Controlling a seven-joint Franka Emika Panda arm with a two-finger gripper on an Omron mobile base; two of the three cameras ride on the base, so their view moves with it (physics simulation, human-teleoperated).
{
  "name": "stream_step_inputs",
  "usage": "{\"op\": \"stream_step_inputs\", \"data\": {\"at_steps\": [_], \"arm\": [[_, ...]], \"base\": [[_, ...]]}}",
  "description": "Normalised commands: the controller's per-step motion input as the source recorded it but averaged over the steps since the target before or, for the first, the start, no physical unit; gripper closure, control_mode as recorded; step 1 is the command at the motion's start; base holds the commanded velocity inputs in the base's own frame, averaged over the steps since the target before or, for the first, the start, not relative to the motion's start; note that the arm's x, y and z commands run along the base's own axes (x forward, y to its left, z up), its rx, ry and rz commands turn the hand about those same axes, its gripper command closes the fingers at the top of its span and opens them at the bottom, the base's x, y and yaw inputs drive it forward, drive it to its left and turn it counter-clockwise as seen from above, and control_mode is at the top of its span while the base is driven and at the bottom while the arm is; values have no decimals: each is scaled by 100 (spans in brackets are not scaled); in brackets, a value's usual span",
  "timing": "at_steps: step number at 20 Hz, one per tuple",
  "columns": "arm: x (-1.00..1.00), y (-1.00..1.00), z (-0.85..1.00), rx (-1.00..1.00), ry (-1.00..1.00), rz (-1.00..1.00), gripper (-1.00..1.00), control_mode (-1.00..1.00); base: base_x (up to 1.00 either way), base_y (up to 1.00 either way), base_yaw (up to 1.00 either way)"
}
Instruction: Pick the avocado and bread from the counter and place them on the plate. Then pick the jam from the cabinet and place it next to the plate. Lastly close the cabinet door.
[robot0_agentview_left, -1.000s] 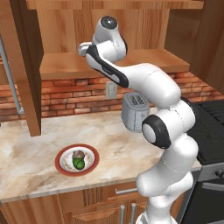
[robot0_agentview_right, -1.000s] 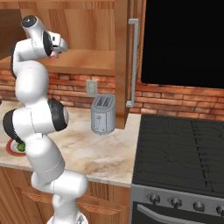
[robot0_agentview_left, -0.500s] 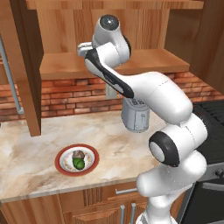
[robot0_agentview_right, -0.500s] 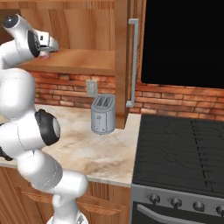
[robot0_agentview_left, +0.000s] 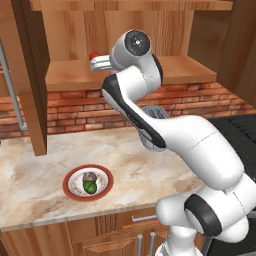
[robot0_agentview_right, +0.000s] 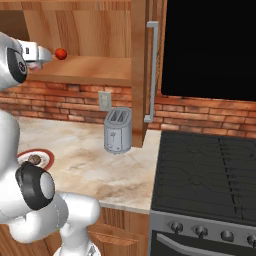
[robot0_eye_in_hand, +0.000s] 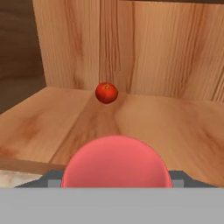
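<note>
The jam (robot0_eye_in_hand: 114, 159), a pinkish-red round jar, fills the bottom of the hand view between the fingers of my gripper (robot0_eye_in_hand: 114, 180), which is shut on it just above the cabinet (robot0_agentview_left: 165, 70) shelf's front edge. In the base views the gripper (robot0_agentview_left: 96, 62) (robot0_agentview_right: 41, 54) is level with the shelf. The red-rimmed plate (robot0_agentview_left: 70, 176) (robot0_agentview_right: 48, 156) lies on the counter (robot0_agentview_left: 40, 165) and carries the dark-green avocado (robot0_agentview_left: 90, 187) and the brown bread (robot0_agentview_left: 90, 176) (robot0_agentview_right: 34, 159). One cabinet door (robot0_agentview_left: 30, 75) stands open on the left, another (robot0_agentview_right: 140, 75) on the right.
A red round fruit (robot0_eye_in_hand: 106, 92) (robot0_agentview_right: 60, 53) sits farther back on the shelf. A silver toaster (robot0_agentview_right: 117, 131) stands on the counter by the brick wall. A black stove (robot0_agentview_right: 210, 165) borders the counter on the right. Long bar handles (robot0_agentview_right: 152, 70) hang on the doors.
The hand has drawn back from deep over the shelf toward its front edge, and the arm's elbow has swung out to the right and lower. Plate, avocado and bread have not moved.
</note>
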Motion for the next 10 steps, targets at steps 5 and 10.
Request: {"op": "stream_step_inputs", "data": {"at_steps": [5,10], "arm": [[-100,-37,5,2,-10,12,100,-100],[-100,-46,0,4,-5,14,100,-100]], "base": [[0,0,0],[0,0,0]]}}
